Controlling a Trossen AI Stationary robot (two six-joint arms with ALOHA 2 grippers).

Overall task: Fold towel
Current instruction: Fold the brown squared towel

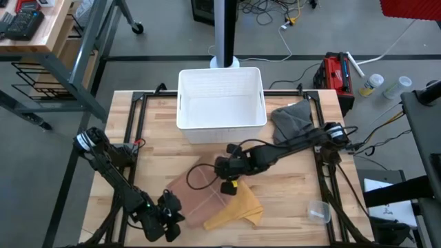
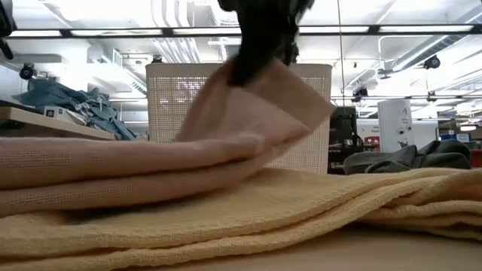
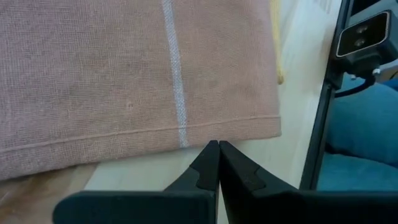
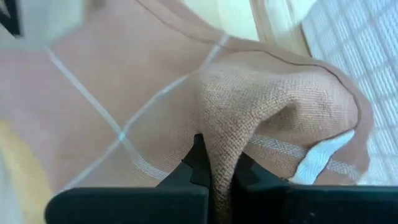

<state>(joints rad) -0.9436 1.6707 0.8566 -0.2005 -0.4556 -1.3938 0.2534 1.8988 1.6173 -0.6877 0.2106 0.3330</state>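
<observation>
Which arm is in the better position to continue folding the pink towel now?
The right arm, probably: the right gripper is shut on a raised fold of the pink woven towel. The left gripper is shut and empty beside its near edge.

Three cloths, one basket, one cup, two grippers.

One pink towel with pale stripes, one yellow cloth, one grey cloth, one white plastic basket, one clear cup; left gripper, right gripper.
</observation>
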